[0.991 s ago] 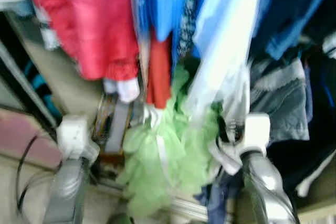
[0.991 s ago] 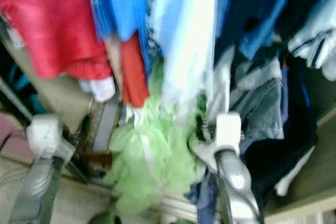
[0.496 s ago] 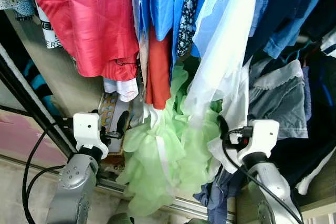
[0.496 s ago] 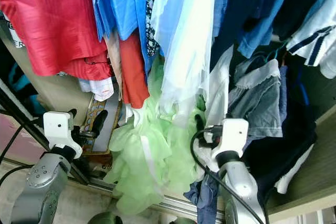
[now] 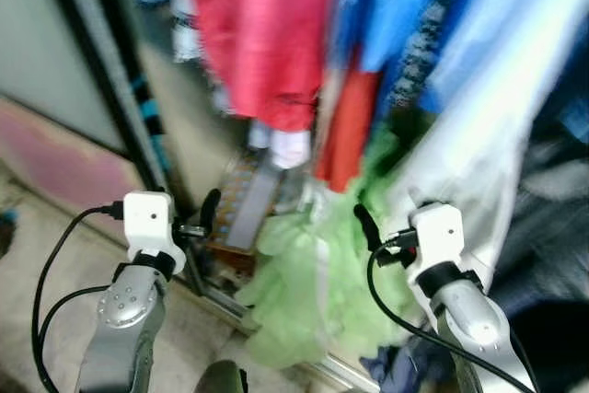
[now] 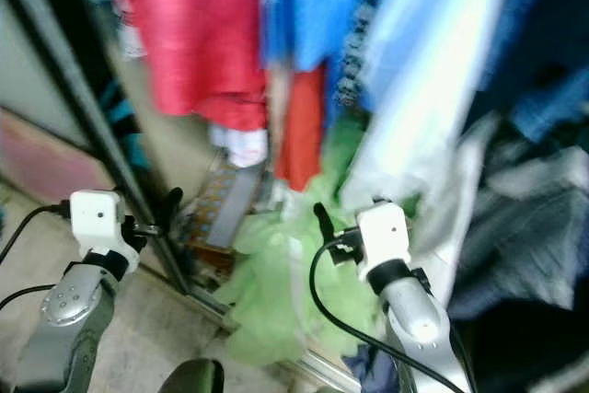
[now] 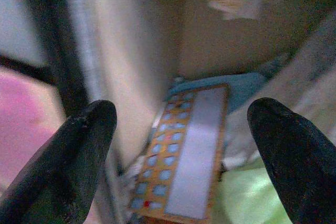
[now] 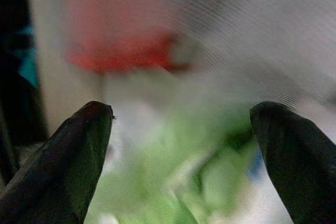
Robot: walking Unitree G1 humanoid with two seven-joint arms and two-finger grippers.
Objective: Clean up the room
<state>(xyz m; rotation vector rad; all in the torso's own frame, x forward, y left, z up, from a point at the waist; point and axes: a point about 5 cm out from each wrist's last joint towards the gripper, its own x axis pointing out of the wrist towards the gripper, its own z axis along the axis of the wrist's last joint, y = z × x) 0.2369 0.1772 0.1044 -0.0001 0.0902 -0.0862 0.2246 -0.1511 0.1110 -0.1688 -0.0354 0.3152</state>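
Note:
Clothes hang in an open wardrobe ahead: a red garment [image 5: 267,34], blue ones [image 5: 405,16], an orange one [image 5: 345,126] and a pale sheer one [image 5: 488,126]. A frilly green garment [image 5: 313,292] bunches at the bottom. My left gripper [image 5: 210,211] is open and empty, held in front of a board with blue squares [image 7: 184,156] that leans in the wardrobe corner. My right gripper [image 5: 364,225] is open and empty too, just before the green garment [image 8: 173,182]. The picture is blurred.
A black sliding-door frame [image 5: 120,89] stands at the left, with a pink panel [image 5: 64,154] behind it. The door track [image 5: 230,306] runs along the floor [image 5: 46,264] at the wardrobe's foot. Dark clothes [image 5: 552,255] hang at the right.
The view has swung to the left and gone blurred, so the door frame and floor take up more of the picture. Both grippers stay open and raised.

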